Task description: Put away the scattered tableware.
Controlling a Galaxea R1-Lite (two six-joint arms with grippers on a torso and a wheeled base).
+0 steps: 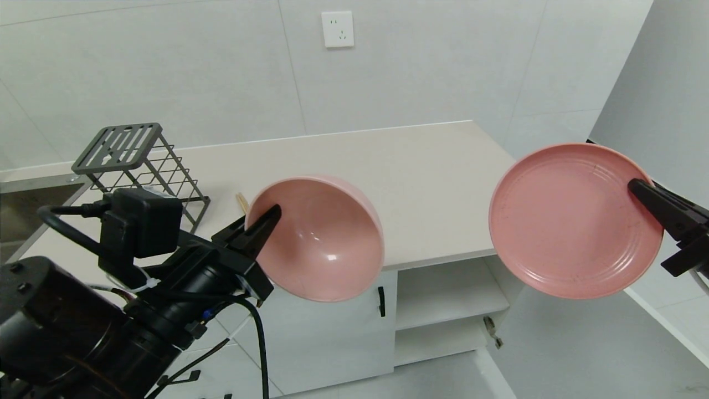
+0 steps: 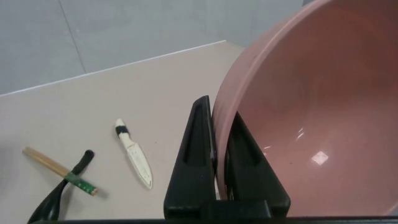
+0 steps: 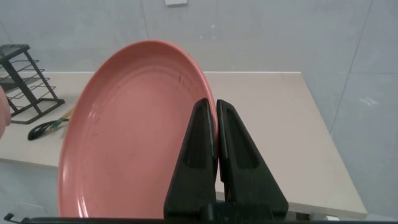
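Note:
A pink bowl (image 1: pixel 327 244) hangs tilted in front of the counter (image 1: pixel 399 183), and my left gripper (image 1: pixel 271 213) is shut on its rim. The left wrist view shows the bowl (image 2: pixel 311 124) with its rim pinched in my left gripper (image 2: pixel 216 112). A pink plate (image 1: pixel 570 221) is held on edge off the counter's right end, with my right gripper (image 1: pixel 637 187) shut on its rim. In the right wrist view the plate (image 3: pixel 137 124) stands upright in that gripper (image 3: pixel 212 104). A white utensil (image 2: pixel 134 160), chopsticks (image 2: pixel 56 169) and a black-handled utensil (image 2: pixel 68 186) lie on the counter.
A black wire rack (image 1: pixel 133 166) stands at the counter's left end, also seen as the rack (image 3: pixel 25 81) from the right wrist. Below the counter's right part an open cabinet with shelves (image 1: pixel 448 299) shows. A wall socket (image 1: pixel 337 29) is on the tiled wall behind.

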